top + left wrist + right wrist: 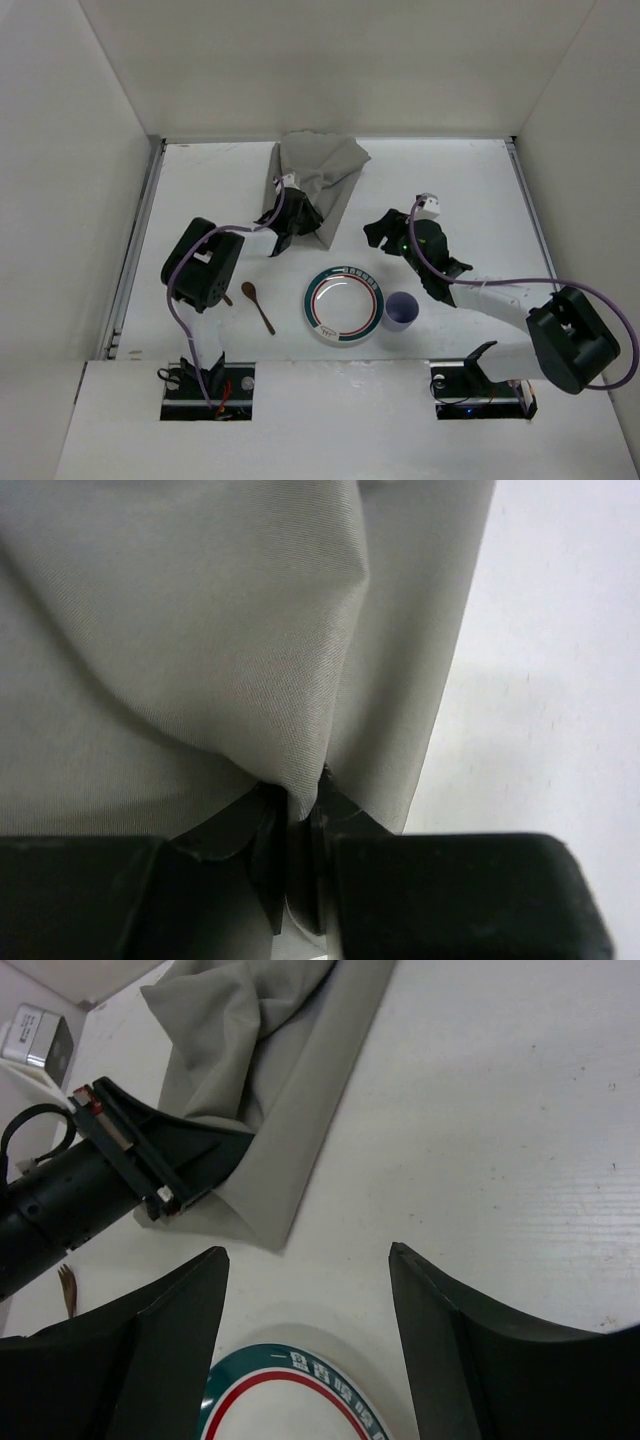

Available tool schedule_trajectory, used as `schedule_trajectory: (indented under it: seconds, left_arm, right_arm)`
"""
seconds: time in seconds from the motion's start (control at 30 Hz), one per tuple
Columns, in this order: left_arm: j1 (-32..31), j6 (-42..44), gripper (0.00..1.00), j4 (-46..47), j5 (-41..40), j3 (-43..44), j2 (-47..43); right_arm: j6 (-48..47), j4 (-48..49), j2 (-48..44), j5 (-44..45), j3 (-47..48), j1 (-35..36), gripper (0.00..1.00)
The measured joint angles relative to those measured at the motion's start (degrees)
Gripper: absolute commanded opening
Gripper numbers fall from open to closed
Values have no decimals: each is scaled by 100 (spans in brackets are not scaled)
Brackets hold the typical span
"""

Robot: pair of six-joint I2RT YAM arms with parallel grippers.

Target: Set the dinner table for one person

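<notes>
Because the limp grey cloth placemat [200, 630] droops, left fingers [325, 845] clenched on its fold probably need right fingers [175, 1310], presently released, gripping another edge.

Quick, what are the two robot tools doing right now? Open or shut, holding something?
Left tool: shut on the crumpled grey cloth placemat.
Right tool: open, holding nothing.
</notes>
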Motion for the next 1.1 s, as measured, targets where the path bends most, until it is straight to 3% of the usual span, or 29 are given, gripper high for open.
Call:
schedule_trajectory:
  seconds: [0.13,0.23,0.47,0.7,0.93,1.1]
  left_arm:
    - [2,258,34,-96,170,-407,-422]
    - [-2,306,42,-76,166,-704,-721]
    - [35,236,44,175,157,-1414,-1781]
    - [474,-330,46,555,120,-2323,-2962]
    - [1279,-758,49,201,-96,-2706,-2997]
    - [1541,-852,50,166,-227,-2680,-2511]
  right_arm:
    - [-28,7,107,-2,2,0,77]
    - [-63,-28,260,-22,76,0,78]
    - [-83,-264,741,-96,874,24,80]
    - [-210,-590,2264,-240,2855,157,85]
    - [-369,-1390,3786,-463,4671,160,85]
    - [-538,-2020,4564,-575,5761,160,83]
